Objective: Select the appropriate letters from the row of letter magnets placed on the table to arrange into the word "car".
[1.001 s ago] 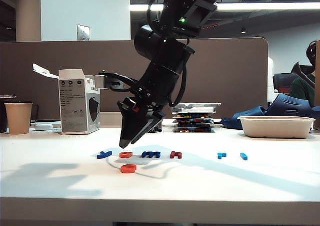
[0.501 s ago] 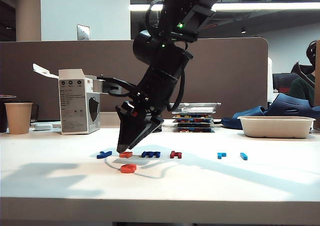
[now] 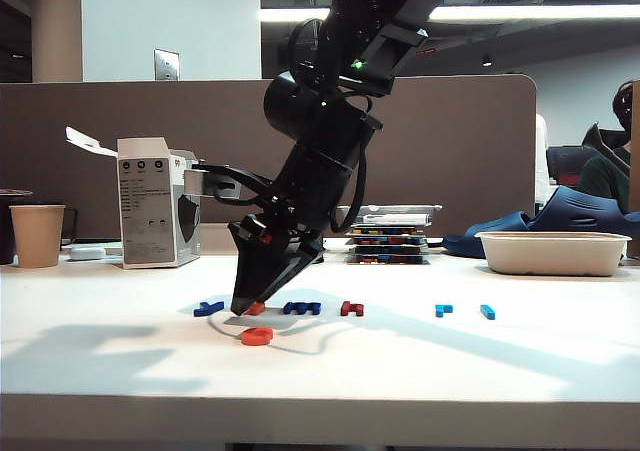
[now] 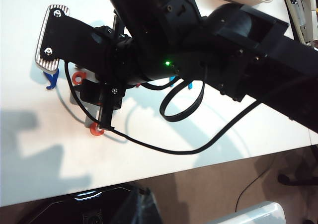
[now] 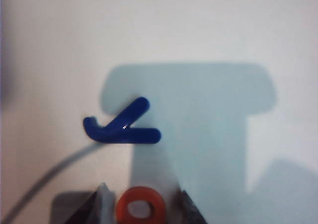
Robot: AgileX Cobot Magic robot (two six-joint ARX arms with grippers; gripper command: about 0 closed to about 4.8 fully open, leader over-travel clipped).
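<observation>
Right claw [image 5: 141, 200] — spread apart — straddles the orange "a" [image 5: 141, 208] on the table [image 3: 520, 361]; left claw shut, just in view.

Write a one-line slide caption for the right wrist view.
Open right gripper straddling the orange "a", beside the dark-blue "y".

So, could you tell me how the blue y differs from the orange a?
The y is dark blue, the a orange. The y is forked strokes, the a shows a hole. The y lies free; the a sits between the right claw's open fingers. Both lie flat on the table.
</observation>
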